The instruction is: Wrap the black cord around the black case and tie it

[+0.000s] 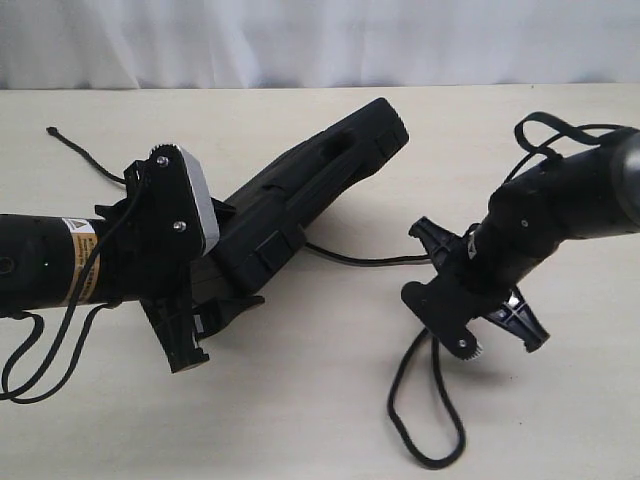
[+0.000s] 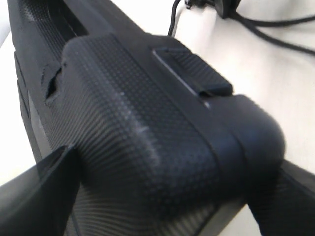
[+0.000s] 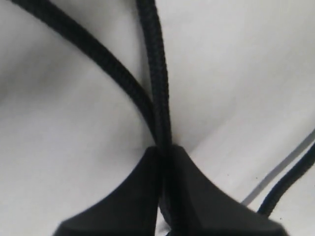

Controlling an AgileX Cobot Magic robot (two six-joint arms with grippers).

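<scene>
Step in hand: taking hold of the cord for a turn around the case. No turn shows on the visible faces and no knot is tied, so I judge the task early.

- Left gripper (image 1: 228, 258): fingers (image 2: 39, 196) spread wide across the near-left end of the black case (image 1: 320, 175), one on each side. Both look pressed against it, so I read this as a clamp on the case.
- Right gripper (image 3: 165, 156): fingers pressed together, pinching the black cord (image 1: 365, 260). Its wrist view shows the braid running straight out from between the tips, with a second strand slanting in beside it.
- Case: left of centre on the desk (image 1: 300, 400). Its long axis runs on a diagonal from near left to far right. The end with the handle slot (image 1: 338, 143) points far right, and the clamped end points near left. It seems tipped up on an edge rather than lying flat.
- Cord: one tail lies far left, beyond the left arm. Another stretch comes out from under the case's near side and runs right to the right gripper. Slack lies in a loop on the desk, near side of that gripper.

Next move, as I judge it: carry the pinched stretch up and over the case, across its long axis, drawing out slack while the left clamp holds steady. The risk is the loop snagging.
</scene>
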